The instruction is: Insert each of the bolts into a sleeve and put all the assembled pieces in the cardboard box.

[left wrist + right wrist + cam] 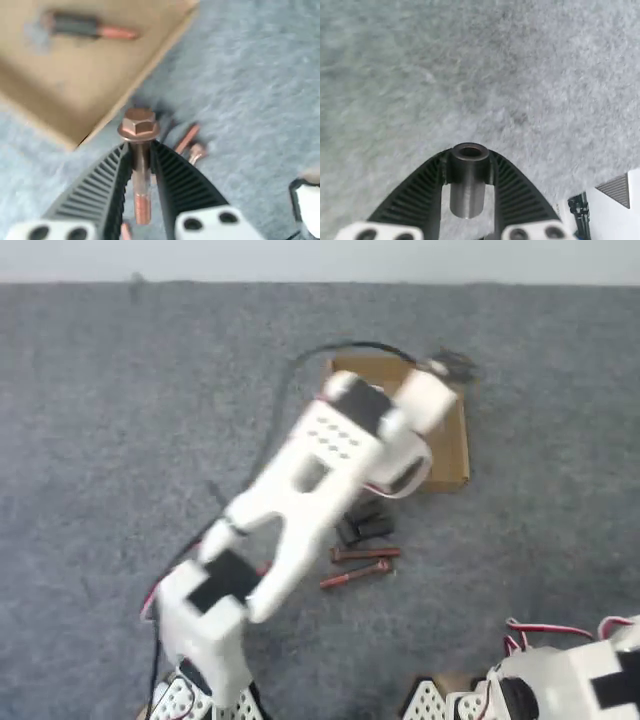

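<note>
1. Bolt: pinched between the left gripper fingers, frame centre, beside the cardboard box.
2. Sleeve: pinched between the right gripper fingers above the worktop.
3. Done: one assembled piece lies in the box, upper left.
4. Outstanding: join the held pair; loose bolts and sleeves lie mid-frame in the high view.

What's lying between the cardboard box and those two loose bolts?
In the high view, dark sleeves lie on the carpet between the cardboard box and the bolts.
</note>
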